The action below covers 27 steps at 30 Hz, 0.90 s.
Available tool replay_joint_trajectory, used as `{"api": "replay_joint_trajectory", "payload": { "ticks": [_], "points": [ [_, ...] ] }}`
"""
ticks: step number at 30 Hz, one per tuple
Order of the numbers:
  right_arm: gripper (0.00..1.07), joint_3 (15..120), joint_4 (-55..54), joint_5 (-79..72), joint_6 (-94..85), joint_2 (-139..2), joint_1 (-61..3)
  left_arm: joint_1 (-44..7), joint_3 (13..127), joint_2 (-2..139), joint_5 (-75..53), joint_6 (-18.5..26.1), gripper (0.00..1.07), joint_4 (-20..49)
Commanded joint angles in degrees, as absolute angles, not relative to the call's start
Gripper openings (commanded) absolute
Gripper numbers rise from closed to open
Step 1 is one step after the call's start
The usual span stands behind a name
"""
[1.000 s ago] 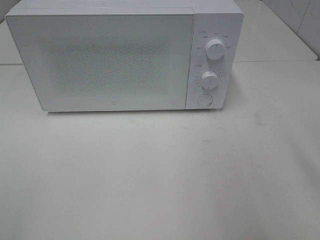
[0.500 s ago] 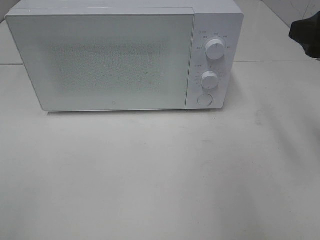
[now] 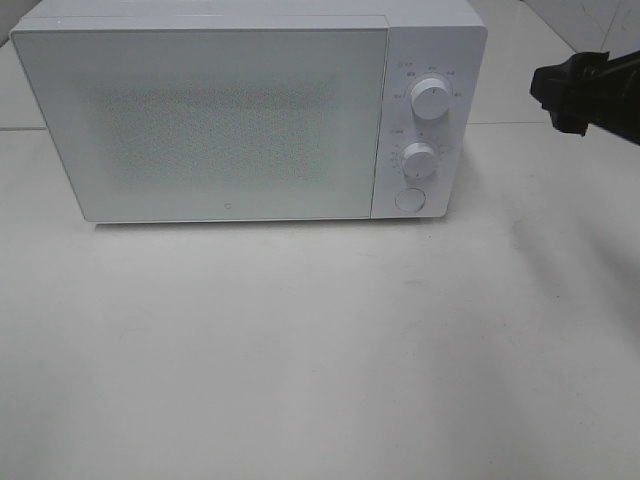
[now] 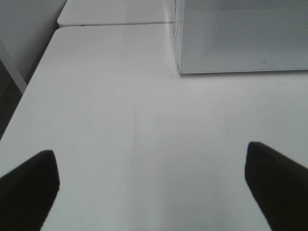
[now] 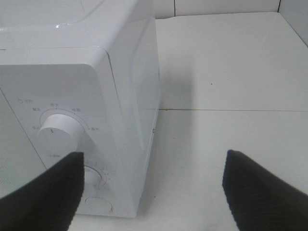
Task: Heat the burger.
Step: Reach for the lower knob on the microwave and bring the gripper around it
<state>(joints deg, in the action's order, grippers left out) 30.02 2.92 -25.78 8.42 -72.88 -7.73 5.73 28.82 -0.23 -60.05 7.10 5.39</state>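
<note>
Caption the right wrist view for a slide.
Open right gripper at the white microwave's control-panel corner, upper knob visible, on a white table.

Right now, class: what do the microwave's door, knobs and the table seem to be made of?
Door: probably glass or glossy plastic, pale, with a fine dotted mesh behind it.
Knobs: likely white moulded plastic, smooth, with a soft sheen.
Table: perhaps matte white laminate or painted board; faint scuffs show.

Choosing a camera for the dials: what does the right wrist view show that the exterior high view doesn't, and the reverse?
Right wrist only: the microwave's side wall. Exterior high only: the whole shut door. Both: the top knob, the lower knob, the button, the right end effector, open, and the table.
</note>
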Motion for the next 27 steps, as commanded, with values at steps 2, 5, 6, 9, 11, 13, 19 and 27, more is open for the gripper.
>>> {"api": "replay_joint_trajectory", "payload": {
  "ticks": [2,5,6,9,11,13,19,27],
  "points": [
    [0.76,27.16,-2.29,-33.98,5.27,-74.60,-8.59,5.96,28.59,-1.78,-59.53,6.70,1.01,5.67],
    [0.76,24.58,-8.42,-39.25,-0.69,-76.15,-11.52,5.96,28.59,-1.78,-59.53,6.70,1.01,5.67],
    [0.76,23.32,-11.63,-42.69,-5.56,-77.35,-14.50,5.96,28.59,-1.78,-59.53,6.70,1.01,5.67],
    [0.76,21.94,-16.84,-47.61,-10.20,-79.41,-18.79,5.96,28.59,-1.78,-59.53,6.70,1.01,5.67],
    [0.76,21.66,-18.85,-49.22,-11.29,-80.04,-20.34,5.96,28.59,-1.78,-59.53,6.70,1.01,5.67],
    [0.76,21.31,-22.63,-52.37,-12.89,-81.19,-23.26,5.96,28.59,-1.78,-59.53,6.70,1.01,5.67],
    [0.76,21.31,-32.72,-59.01,-16.62,-85.26,-32.54,5.96,28.59,-1.78,-59.53,6.70,1.01,5.67],
    [0.76,21.43,-45.61,-67.49,-17.53,-92.48,-41.88,5.96,28.59,-1.55,-59.53,6.70,1.01,5.67]
  ]
}}
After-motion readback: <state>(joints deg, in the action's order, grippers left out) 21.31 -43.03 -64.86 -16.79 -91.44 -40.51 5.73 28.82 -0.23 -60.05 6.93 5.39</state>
